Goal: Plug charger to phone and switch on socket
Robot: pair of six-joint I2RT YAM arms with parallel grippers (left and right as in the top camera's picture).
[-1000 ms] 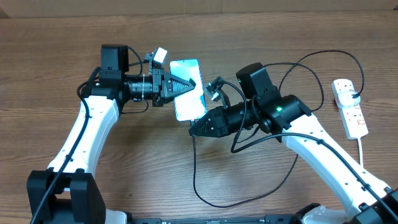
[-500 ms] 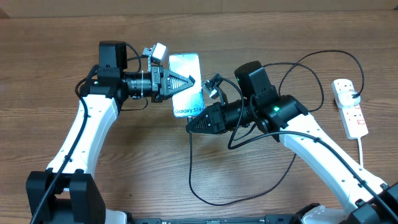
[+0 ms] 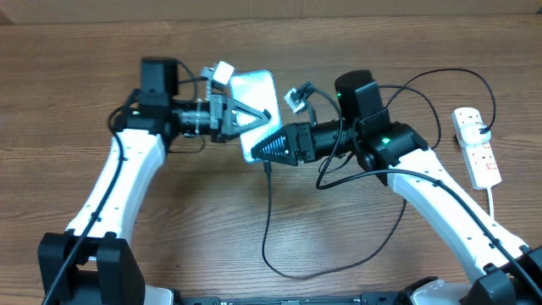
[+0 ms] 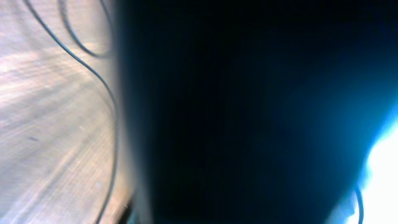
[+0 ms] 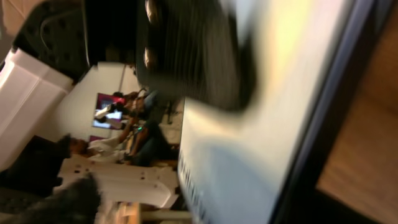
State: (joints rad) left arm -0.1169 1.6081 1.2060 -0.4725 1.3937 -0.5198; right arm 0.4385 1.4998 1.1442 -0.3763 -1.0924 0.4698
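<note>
Near the far edge of the desk (image 3: 85,68), the left jaws pinch the phone (image 3: 254,86) steady as the right jaws open, letting go of the charger (image 3: 268,212) with its tip in the phone, while the socket (image 3: 477,148) lies by the right edge.

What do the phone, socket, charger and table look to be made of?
Phone: smooth, brightly lit front, likely glass, with a dark frame. Socket: smooth white moulded plastic, seemingly. Charger: thin black cable, probably a rubbery sheath, since it loops freely. Table: matte wood grain; solid or laminate unclear.
</note>
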